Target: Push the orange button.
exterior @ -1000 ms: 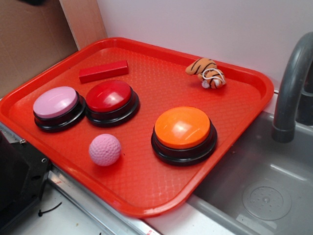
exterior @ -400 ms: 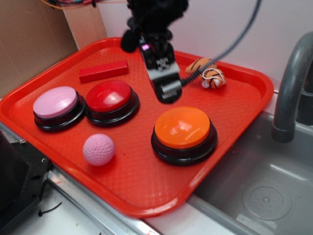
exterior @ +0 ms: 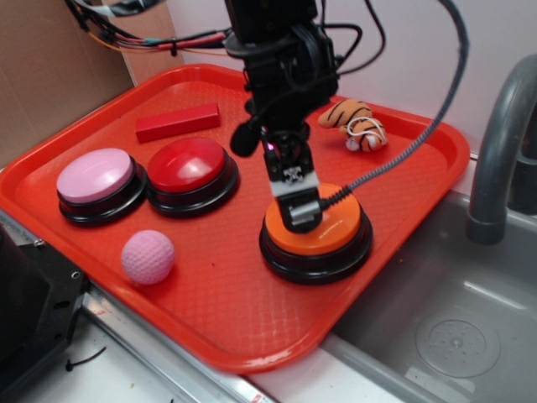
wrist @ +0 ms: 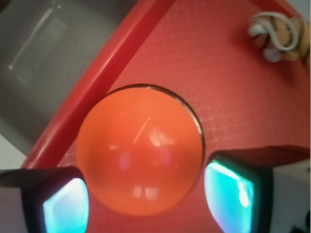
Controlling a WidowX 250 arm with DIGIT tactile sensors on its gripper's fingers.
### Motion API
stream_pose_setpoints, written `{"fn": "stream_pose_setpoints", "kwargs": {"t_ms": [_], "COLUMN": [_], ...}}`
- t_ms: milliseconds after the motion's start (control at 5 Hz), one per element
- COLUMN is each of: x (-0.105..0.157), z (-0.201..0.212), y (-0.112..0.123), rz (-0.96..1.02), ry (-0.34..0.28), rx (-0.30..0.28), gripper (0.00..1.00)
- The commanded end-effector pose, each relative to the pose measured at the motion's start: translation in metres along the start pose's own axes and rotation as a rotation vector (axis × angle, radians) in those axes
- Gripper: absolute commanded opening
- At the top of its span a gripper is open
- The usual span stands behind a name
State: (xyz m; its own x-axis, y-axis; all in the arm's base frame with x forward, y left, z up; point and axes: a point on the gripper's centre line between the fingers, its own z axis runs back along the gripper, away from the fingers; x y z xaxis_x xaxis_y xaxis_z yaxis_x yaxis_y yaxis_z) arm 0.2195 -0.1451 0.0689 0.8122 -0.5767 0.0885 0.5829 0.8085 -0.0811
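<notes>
The orange button [exterior: 331,228], a glossy orange dome on a black base, sits on the right half of the red tray [exterior: 252,327]. My gripper [exterior: 300,217] points down at the left part of its dome and is still a little above it. In the wrist view the orange button [wrist: 141,150] fills the middle. My gripper [wrist: 148,201] is open and holds nothing. One fingertip [wrist: 65,206] shows at the dome's left and the other at its right.
A dark red button [exterior: 186,164] and a pink button [exterior: 94,175] stand at the tray's left. A pink golf ball [exterior: 148,257] lies near the front rim. A red block [exterior: 178,122] and a tiger toy [exterior: 354,123] lie at the back. A sink [exterior: 445,327] and faucet [exterior: 499,143] are at the right.
The arm came into view from the back and came down to just above the orange button. The pink golf ball rolled left toward the tray's front rim.
</notes>
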Motion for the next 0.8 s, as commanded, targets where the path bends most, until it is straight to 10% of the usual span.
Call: {"fn": "stream_pose_setpoints", "kwargs": {"t_ms": [0, 600], "x": [0.0035, 0.0027], "z": [-0.0117, -0.0072], "y": [-0.0076, -0.0045], "rz": [-0.035, -0.033], "ry": [0.001, -0.011], "rx": [0.014, 0.013], "gripper": [1.0, 1.0]}}
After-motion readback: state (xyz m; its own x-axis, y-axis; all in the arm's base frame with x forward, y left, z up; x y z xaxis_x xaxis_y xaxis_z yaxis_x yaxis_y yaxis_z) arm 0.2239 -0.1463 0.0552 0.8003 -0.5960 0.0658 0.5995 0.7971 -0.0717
